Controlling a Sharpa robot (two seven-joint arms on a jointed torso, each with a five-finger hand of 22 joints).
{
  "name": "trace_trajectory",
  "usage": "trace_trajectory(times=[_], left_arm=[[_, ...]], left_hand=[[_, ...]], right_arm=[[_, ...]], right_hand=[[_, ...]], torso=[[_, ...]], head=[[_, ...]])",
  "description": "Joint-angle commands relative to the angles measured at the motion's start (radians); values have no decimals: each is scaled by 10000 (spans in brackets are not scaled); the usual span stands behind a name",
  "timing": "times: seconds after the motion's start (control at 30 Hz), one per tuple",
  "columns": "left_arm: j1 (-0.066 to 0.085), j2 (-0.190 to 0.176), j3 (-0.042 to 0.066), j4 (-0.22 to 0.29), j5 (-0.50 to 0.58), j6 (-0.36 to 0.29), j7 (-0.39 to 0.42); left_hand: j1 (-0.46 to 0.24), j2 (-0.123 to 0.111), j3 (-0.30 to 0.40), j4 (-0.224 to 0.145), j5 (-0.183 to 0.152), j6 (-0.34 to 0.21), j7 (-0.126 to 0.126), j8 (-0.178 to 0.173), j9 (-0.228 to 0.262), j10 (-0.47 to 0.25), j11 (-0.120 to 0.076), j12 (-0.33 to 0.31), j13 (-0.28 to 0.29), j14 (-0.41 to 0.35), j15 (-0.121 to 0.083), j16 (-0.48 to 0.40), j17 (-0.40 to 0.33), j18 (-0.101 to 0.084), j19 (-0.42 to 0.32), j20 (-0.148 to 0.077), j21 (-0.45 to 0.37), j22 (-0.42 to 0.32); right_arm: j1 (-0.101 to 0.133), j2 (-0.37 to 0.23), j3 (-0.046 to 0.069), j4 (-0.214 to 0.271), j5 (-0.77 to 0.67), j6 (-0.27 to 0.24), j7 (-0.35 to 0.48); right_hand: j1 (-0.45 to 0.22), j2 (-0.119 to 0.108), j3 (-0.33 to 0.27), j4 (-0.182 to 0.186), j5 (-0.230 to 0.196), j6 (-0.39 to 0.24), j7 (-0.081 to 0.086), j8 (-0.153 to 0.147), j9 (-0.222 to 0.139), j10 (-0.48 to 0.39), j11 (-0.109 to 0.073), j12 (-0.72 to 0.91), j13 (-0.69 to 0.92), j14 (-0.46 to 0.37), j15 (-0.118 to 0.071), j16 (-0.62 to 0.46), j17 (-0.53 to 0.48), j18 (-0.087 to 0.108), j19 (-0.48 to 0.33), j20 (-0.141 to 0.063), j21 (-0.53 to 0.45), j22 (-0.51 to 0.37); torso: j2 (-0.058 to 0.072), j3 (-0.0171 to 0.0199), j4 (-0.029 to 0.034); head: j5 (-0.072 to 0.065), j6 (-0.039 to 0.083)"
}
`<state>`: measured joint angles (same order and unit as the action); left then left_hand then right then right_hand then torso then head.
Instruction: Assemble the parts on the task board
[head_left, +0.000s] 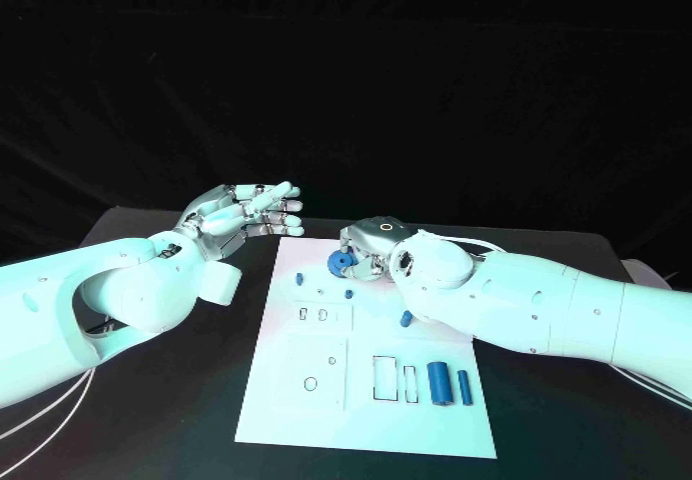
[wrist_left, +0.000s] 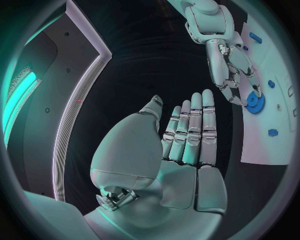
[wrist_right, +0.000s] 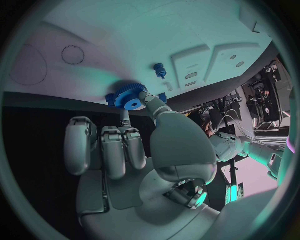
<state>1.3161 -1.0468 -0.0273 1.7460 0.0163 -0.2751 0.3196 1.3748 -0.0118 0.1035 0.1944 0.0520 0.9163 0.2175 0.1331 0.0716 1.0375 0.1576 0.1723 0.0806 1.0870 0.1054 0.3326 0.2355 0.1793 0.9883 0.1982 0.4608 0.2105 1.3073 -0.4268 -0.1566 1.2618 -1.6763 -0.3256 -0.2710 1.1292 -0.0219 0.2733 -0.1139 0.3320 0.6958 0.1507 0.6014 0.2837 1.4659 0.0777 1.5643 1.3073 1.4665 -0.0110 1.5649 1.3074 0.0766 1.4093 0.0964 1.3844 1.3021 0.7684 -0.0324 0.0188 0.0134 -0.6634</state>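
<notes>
R hand (wrist_right: 134, 150) pinches blue gear (wrist_right: 128, 96) at task board (head_left: 332, 400) edge.

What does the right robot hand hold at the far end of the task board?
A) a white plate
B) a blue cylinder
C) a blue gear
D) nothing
C: the right robot hand pinches a toothed blue gear between its fingertips at the edge of the white task board, while the two blue cylinders lie untouched on the board's near part.
</notes>
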Motion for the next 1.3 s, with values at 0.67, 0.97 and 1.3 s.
trace_trajectory(times=[0.67,0.97,1.3], left_arm=[[12,4,4,5,-30,154,48],[12,-9,4,3,-30,131,39],[12,-9,4,5,-30,66,23]], left_hand=[[14,44,-34,-55,-33,52,58,-46,-16,29,38,-68,-14,-84,-2,-41,22,22,-78,24,-52,-21],[12,46,-37,-54,-33,52,60,-50,-17,29,39,-71,-15,-83,-2,-43,24,22,-78,24,-52,-21],[4,82,-36,-40,-32,54,68,-60,-18,30,44,-81,-18,-78,0,-48,33,23,-77,26,-51,-24]], right_arm=[[6,-18,5,-64,-136,55,-92],[7,-125,4,19,180,429,26],[8,-149,1,31,352,557,149]], right_hand=[[-235,-279,-344,309,-908,-787,115,-1033,-517,784,29,-198,2307,1031,15,40,2583,-93,-78,17,-198,-99],[-993,-65,-617,1050,-263,-343,64,-1211,-642,835,-7,-151,2371,1039,-5,53,2619,-97,-47,9,-211,-48],[-1478,91,-637,1691,-130,-211,77,-1976,-962,835,-5,-154,2375,1039,4,53,2619,-97,-39,2,-251,-22]], torso=[[-1,3,-8],[-2,1,-20],[-3,3,-14]], head=[[42,-18],[68,-40],[59,-48]])
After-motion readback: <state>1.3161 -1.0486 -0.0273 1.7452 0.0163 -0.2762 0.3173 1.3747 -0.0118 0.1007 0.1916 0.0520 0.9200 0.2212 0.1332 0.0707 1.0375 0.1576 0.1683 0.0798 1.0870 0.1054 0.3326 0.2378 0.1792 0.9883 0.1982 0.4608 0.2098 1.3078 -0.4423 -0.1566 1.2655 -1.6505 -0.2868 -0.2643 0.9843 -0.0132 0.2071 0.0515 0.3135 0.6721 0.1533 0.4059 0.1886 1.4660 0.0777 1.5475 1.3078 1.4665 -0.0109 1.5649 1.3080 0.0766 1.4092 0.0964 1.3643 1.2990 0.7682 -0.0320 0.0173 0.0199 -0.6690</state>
